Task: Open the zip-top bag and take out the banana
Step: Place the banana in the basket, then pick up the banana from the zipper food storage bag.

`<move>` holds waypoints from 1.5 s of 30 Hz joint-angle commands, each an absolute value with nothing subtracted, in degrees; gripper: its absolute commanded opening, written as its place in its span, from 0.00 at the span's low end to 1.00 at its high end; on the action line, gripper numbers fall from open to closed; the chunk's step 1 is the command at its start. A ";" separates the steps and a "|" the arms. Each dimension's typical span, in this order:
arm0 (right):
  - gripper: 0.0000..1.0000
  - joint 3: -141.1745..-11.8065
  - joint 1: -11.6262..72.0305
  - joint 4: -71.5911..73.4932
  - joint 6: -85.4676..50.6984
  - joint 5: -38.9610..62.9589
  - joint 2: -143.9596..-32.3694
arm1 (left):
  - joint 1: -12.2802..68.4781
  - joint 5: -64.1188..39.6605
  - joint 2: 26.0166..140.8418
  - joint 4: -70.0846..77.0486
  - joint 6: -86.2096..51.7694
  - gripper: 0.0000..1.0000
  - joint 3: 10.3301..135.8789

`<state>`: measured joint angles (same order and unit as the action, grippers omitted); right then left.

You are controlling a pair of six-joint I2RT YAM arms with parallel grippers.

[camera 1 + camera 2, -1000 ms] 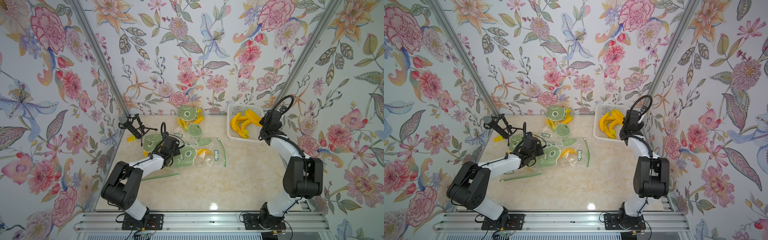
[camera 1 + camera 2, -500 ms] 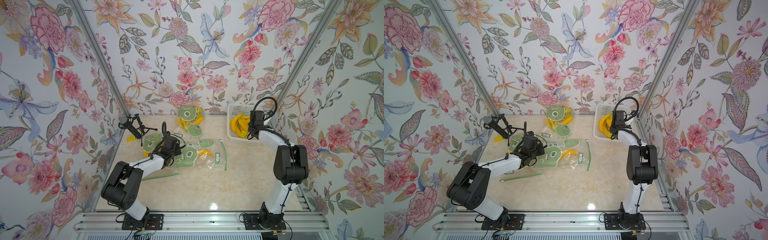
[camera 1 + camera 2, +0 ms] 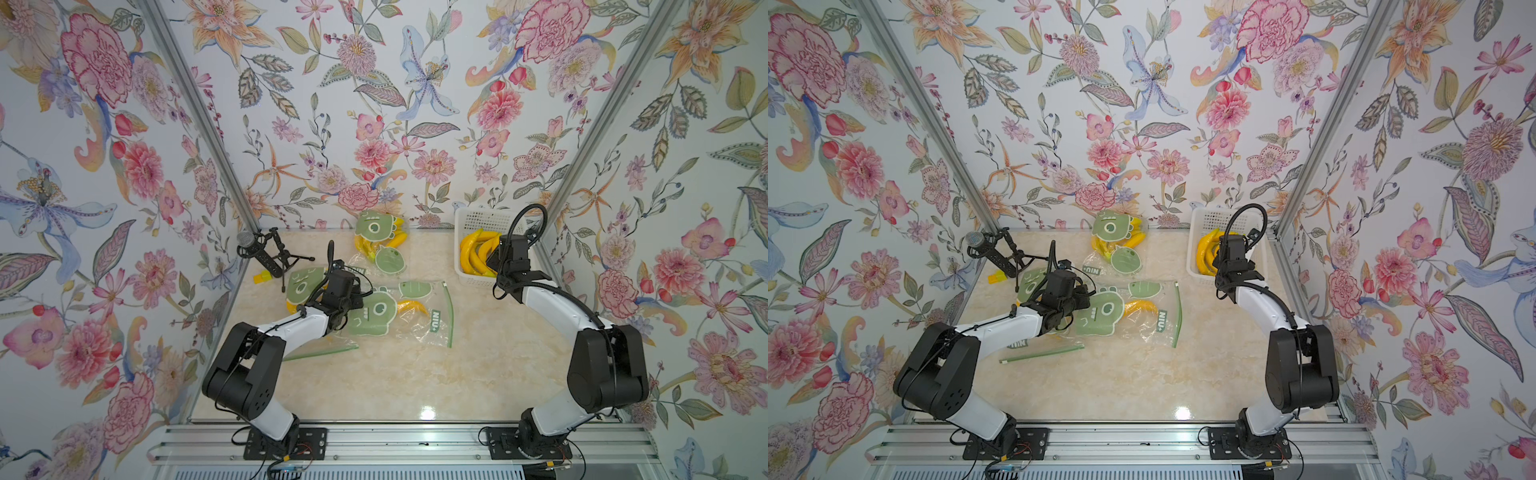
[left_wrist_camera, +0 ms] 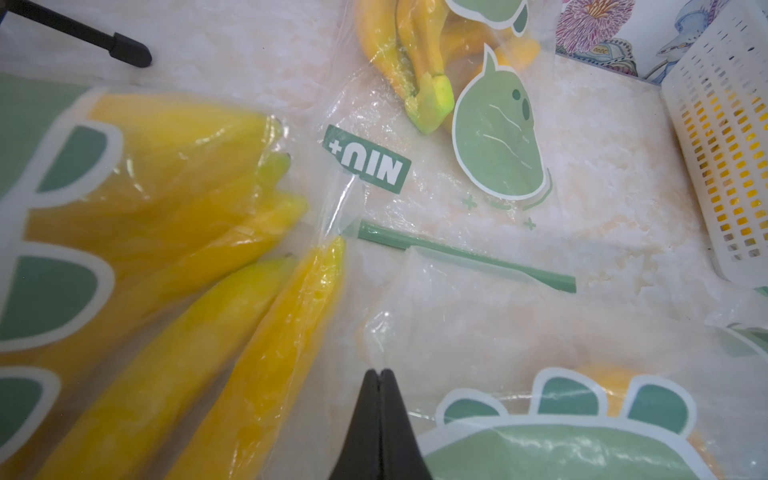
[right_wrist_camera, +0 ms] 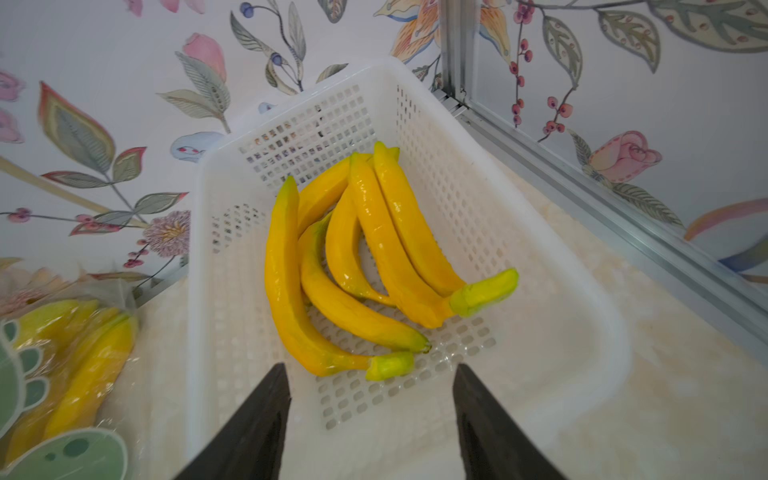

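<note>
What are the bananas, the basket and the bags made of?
Bananas: likely plastic or foam fakes; even glossy yellow, faceted skin.
Basket: white moulded plastic, matte, grid of holes.
Bags: thin clear plastic film, shiny and wrinkled, printed green figures.

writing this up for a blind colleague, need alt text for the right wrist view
The right gripper, jaws open and empty, hangs over a white perforated basket holding yellow bananas. A zip-top bag with more bananas lies beside the basket on the pale tabletop, with floral wallpaper behind.
</note>
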<state>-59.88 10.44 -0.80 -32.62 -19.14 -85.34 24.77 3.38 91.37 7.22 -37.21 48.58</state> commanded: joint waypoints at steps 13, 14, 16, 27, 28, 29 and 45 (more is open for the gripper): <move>0.48 -24.02 21.80 21.49 -20.69 17.74 -69.86 | 25.23 4.24 96.57 1.14 -30.33 0.00 58.15; 0.48 -23.37 22.95 23.43 -20.09 17.20 -70.87 | 25.22 4.48 97.29 0.62 -29.92 0.00 59.03; 0.48 -22.90 24.45 26.42 -19.48 15.94 -72.56 | 25.22 5.01 98.47 -0.34 -29.45 0.00 60.47; 0.44 -23.25 26.53 24.91 -16.65 10.09 -71.66 | 24.97 9.08 102.07 -5.19 -27.09 0.00 65.83; 0.44 -22.23 26.83 23.92 -15.93 7.02 -69.83 | 24.65 9.30 102.73 -6.42 -26.78 0.00 66.86; 0.43 -20.97 27.13 23.74 -15.19 4.25 -68.45 | 24.36 9.72 103.65 -8.35 -26.70 0.00 68.32; 0.46 -21.11 34.84 34.56 -3.69 1.24 -74.93 | 23.73 7.07 110.05 -11.48 -23.80 0.00 76.16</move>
